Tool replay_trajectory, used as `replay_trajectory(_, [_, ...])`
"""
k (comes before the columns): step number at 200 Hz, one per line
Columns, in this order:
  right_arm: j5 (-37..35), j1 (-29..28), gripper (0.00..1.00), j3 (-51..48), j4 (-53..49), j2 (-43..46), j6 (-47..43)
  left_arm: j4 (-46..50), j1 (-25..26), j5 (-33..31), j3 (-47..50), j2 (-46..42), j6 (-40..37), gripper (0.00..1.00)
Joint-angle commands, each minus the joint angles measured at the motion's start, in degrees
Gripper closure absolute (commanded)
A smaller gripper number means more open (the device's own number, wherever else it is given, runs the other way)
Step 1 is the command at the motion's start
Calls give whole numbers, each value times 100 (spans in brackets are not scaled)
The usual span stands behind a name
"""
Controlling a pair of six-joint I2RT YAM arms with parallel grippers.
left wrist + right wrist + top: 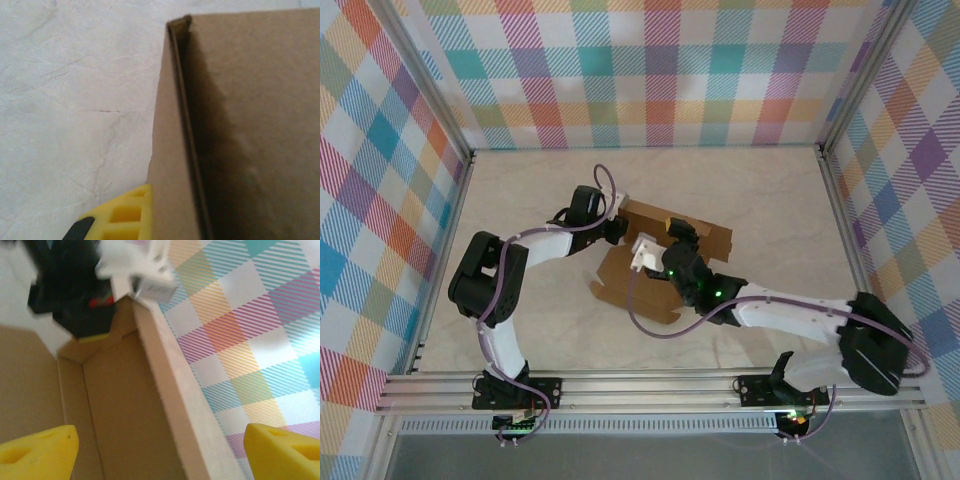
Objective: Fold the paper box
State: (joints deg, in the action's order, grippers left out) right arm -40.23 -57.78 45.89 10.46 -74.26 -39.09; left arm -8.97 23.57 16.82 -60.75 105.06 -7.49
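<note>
Pale marbled tabletop w/ plaid walls holds plain brown cardboard paper box, half-folded at centre, long axis running L-R; R gripper, nearer, jaws spread astride its raised side; L gripper jaws pressed together at far-left corner.

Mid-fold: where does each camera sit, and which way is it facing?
Top external: above and behind the bases, looking down on the table; left arm and right arm reach the paper box.
Left wrist: beside the box's wall, table beyond; one yellow finger at its outer face.
Right wrist: along the box's inside, facing the checked wall; own fingers wide apart.
Shared: every view shows the box.
</note>
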Motion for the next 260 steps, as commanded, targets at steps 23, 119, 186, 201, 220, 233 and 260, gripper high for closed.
replay_trajectory(23, [1453, 495, 12, 1416, -2297, 285, 3246, 173, 69, 58, 358, -487, -443, 100])
replay_trajectory(119, [6665, 2940, 16, 4156, -4216, -2545, 6788, -275, 108, -111, 819, -720, -174, 95])
replay_trajectory(186, [8278, 3080, 25, 4873, -3568, -4199, 7109, -101, 139, 90, 743, -573, -287, 92])
replay_trajectory(201, [8345, 3079, 27, 4867, -3495, -4349, 7174, -92, 142, 94, 732, -547, -305, 92])
replay_trajectory(220, [8329, 3080, 30, 4890, -3537, -4475, 7147, -70, 143, 117, 729, -531, -322, 91])
replay_trajectory(233, [8301, 3074, 33, 4903, -3585, -4542, 7143, -72, 148, 106, 722, -506, -330, 91])
replay_trajectory(260, [8301, 3080, 36, 4836, -3620, -4573, 7135, -174, 148, 38, 726, -452, -244, 87])
